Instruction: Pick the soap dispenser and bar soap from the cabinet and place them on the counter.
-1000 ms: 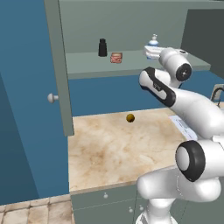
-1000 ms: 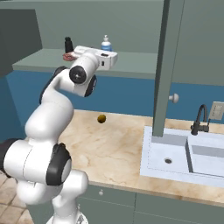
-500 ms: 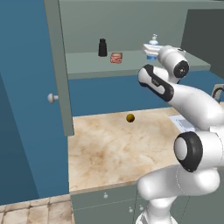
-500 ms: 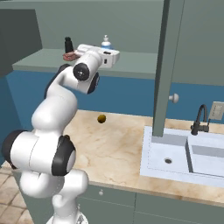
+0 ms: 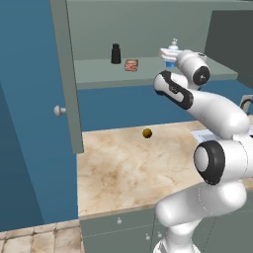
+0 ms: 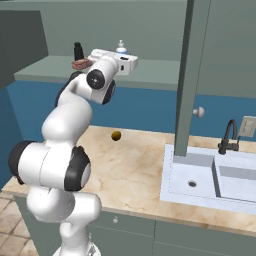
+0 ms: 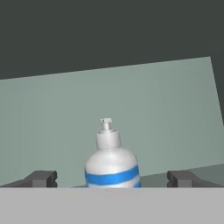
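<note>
So the big grey-green cabinet (image 5: 148, 29) hangs above the counter (image 5: 123, 168), door swung open, and its inner shelf (image 5: 99, 74) is my landmark here. The marble-patterned counter sits well below the shelf, with a pale sink (image 6: 210, 175) set into it off to one side and a little dark-yellow ball (image 5: 147, 133) lying on it, pretty much under the shelf's front edge.

The arm reaches up to shelf height, and the claw (image 7: 111, 178) is spread wide with nothing in it. In the hand view one fingertip sits on each side of the soap dispenser (image 7: 112, 162), neither touching it.

The soap dispenser stands upright on the shelf, long axis vertical, white pump top pointing straight up, blue band around the body.

Further along the shelf, away from the claw, there's a small black bottle (image 5: 116, 54), also upright. Just beside it the bar soap (image 5: 131, 65), a pinkish-red block, sits on the shelf with its long side running front to back.
</note>
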Controlling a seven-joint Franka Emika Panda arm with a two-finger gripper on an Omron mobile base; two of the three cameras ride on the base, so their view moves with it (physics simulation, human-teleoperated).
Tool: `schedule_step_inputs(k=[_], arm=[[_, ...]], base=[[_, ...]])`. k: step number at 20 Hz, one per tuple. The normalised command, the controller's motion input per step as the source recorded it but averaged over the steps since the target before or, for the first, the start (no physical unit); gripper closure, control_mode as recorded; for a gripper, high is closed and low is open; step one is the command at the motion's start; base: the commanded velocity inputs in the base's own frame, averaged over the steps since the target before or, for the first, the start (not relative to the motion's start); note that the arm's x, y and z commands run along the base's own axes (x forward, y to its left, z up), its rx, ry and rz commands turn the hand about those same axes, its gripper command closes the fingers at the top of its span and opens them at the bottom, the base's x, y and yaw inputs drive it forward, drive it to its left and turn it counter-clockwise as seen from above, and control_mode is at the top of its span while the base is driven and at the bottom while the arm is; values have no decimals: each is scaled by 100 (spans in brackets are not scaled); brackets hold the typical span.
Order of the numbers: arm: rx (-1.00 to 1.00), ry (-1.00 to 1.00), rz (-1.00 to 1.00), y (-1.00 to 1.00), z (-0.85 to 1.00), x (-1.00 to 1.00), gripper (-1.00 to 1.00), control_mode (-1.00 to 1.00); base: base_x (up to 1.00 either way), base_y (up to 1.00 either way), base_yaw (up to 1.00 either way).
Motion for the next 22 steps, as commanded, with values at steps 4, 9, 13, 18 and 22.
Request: schedule_step_inputs(k=[4, 9, 13, 18, 22], arm=[[0, 0, 0, -1, 0, 18, -100, -100], [0, 0, 0, -1, 0, 19, -100, -100], [0, 0, 0, -2, 0, 18, -100, -100], [0, 0, 0, -2, 0, 16, -100, -100], [0, 0, 0, -4, 0, 10, -100, -100]], base=[[0, 0, 0], [0, 0, 0], [0, 0, 0], [0, 0, 0], [0, 0, 0]])
